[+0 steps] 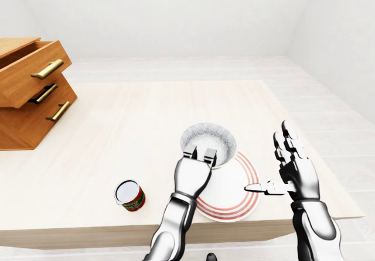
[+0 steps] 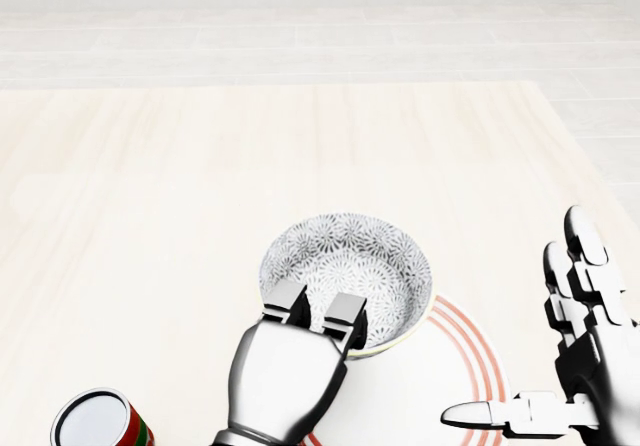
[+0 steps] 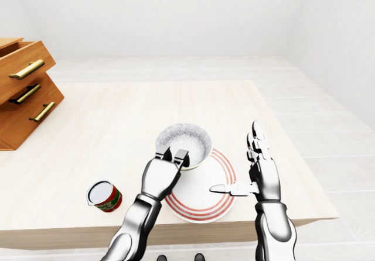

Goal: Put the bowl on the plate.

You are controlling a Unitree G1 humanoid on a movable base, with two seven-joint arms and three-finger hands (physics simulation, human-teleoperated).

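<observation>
A patterned grey-white bowl [image 2: 350, 266] hangs over the upper-left part of the red-ringed white plate [image 2: 470, 351], partly covering it. My left hand [image 2: 312, 311] is shut on the bowl's near rim, two fingers hooked inside it. My right hand [image 2: 560, 366] stands open to the right of the plate, fingers upright and thumb pointing left over the plate's rim. In the left-eye view the bowl [image 1: 208, 141] sits at the top of the plate [image 1: 234, 193], near the middle of the table's near edge.
A red can [image 2: 95, 421] with a white lid stands at the lower left. A wooden drawer unit [image 1: 29, 91] with brass handles and open drawers sits at the table's left. The table's edge [image 1: 176, 226] runs just below the plate.
</observation>
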